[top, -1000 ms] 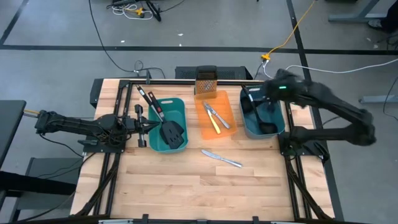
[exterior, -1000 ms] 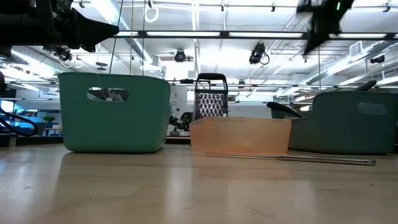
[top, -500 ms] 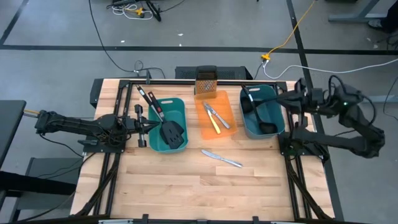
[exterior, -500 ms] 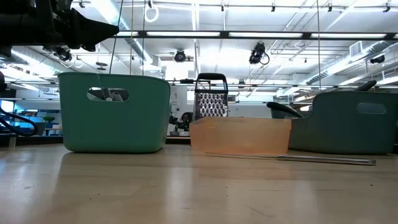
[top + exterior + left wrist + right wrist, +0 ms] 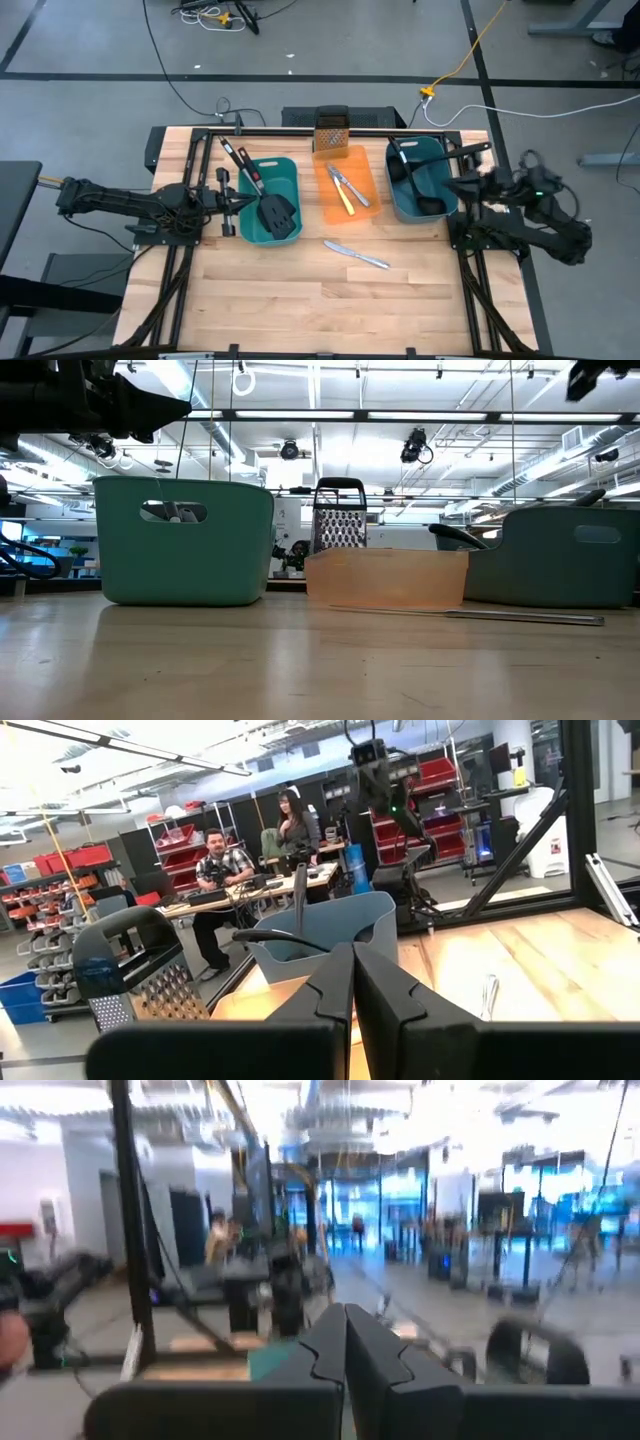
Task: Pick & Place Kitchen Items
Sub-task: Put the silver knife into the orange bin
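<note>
High view: 1 silver knife [image 5: 357,255] lies loose just below the orange tray [image 5: 362,156]. Right gripper [image 5: 462,182] empty, fingers closed, right of it; left gripper [image 5: 228,205] closed, far left.

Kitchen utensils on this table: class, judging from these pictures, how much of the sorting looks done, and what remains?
Done: two spatulas in the left tub, ladles in the right tub, two knives in the orange tray. In hand: nothing; the right gripper and left gripper are shut and empty. Left: one silver knife on the table.

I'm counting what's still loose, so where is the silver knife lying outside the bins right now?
In the high view, the silver knife lies flat on the bare table, just in front of the orange tray, between the two teal tubs.
</note>
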Robot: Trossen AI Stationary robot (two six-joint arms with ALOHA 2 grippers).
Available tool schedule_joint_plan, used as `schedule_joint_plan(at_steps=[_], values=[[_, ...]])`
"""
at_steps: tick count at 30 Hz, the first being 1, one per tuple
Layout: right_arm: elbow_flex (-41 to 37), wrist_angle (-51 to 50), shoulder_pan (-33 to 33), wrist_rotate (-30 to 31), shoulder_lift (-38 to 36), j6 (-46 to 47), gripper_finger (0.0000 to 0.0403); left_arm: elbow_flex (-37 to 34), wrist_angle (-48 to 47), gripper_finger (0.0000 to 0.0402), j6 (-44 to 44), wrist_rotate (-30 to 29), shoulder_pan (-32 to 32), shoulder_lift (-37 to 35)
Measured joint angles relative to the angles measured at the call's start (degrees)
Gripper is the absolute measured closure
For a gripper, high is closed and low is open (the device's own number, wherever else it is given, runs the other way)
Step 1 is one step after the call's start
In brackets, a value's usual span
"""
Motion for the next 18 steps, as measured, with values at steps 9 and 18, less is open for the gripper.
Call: schedule_joint_plan(at_steps=[9,18], values=[[-5.35,3.85,0.0,-2.59,1.19,-0.01,0.0395,0.0,0.64,0.0392,-2.01,-1.06,-0.04,-0.03],[-4.01,7.13,4.29,-5.06,15.4,2.87,0.0394,0.0,1.44,0.0388,-2.18,-1.07,-0.01,-0.02]])
